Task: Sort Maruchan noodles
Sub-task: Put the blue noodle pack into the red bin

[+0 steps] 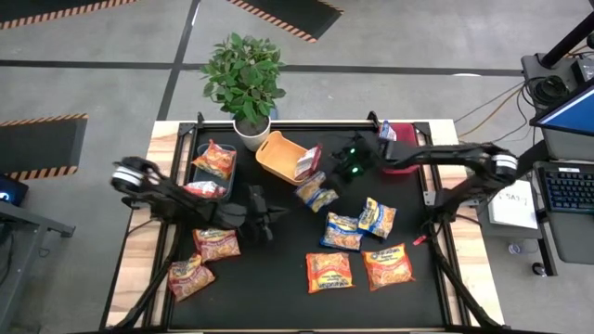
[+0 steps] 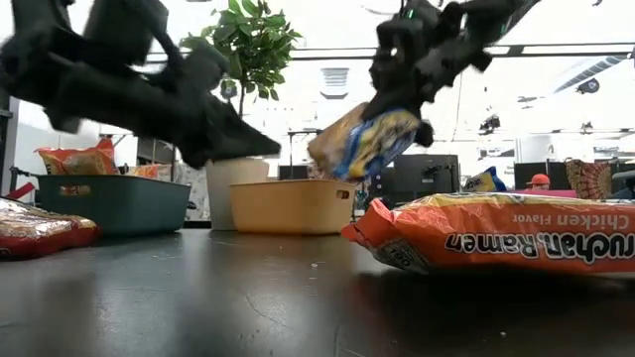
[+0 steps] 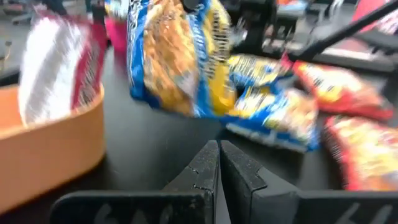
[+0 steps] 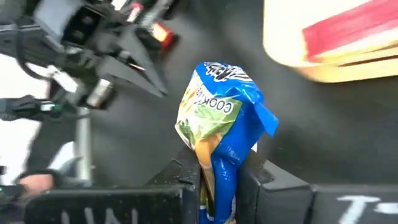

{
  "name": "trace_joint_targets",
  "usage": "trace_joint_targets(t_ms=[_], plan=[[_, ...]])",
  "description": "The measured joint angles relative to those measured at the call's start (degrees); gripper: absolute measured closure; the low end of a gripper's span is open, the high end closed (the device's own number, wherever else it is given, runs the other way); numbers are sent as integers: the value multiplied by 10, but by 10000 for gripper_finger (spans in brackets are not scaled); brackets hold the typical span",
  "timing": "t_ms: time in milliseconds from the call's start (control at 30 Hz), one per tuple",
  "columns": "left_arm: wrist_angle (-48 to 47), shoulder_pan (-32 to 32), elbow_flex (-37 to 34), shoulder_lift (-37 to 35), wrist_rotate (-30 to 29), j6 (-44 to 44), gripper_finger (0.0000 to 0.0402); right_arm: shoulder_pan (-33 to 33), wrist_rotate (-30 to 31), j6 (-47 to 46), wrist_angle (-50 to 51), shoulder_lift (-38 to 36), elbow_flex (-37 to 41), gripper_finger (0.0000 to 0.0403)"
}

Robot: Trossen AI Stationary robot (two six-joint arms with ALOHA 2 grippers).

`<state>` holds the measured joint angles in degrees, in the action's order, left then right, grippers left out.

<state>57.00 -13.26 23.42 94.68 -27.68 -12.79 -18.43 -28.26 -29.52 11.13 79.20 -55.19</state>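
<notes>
My right gripper [image 1: 334, 179] is shut on a blue-and-yellow Maruchan noodle packet [image 1: 316, 193] and holds it above the table, just near the orange bin [image 1: 278, 156]. A pinkish-red packet [image 1: 307, 163] stands in that bin. My left gripper [image 1: 278, 215] is shut and holds nothing; it hovers left of the held packet. Two more blue-and-yellow packets [image 1: 342, 232] [image 1: 378, 218] lie flat on the black mat. Orange packets lie at the near middle [image 1: 329, 271] [image 1: 388, 265] and at the near left [image 1: 215, 243]. My right gripper pinches one end of the blue-and-yellow packet [image 4: 219, 177] between its two fingers. The fingers slant down at it from the far right. The packet is crumpled at the grip, and the low view shows it lifted clear of the table, tilted below the fingers [image 2: 362, 139].
A dark teal bin [image 1: 200, 153] with orange packets stands at the far left, and a red bin [image 1: 406, 153] at the far right. A potted plant [image 1: 244, 79] stands behind the bins. In the low view an orange packet [image 2: 496, 233] lies close in front.
</notes>
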Motion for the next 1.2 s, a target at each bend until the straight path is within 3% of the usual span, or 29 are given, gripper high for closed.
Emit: trace_joint_targets(t_ms=[133,333,400,567,900,1067,1200], plan=[[0,-9,-37,-82,0,25,401,-9,120,95,220,-51,-98,364],[0,-17,-65,-157,-1,56,401,-18,497,231,553,-44,-287,365],[1,-19,-67,-165,-1,60,401,-41,567,222,624,-26,-331,365],[-1,-25,-70,-163,-2,63,401,-146,539,139,723,7,-368,365],[0,-25,-70,-146,-2,48,401,-374,385,202,705,21,-325,365],[1,-25,-70,-144,-2,48,401,-384,342,169,660,21,-320,365],[3,-25,-71,-144,-2,46,401,-390,351,125,660,33,-319,365]])
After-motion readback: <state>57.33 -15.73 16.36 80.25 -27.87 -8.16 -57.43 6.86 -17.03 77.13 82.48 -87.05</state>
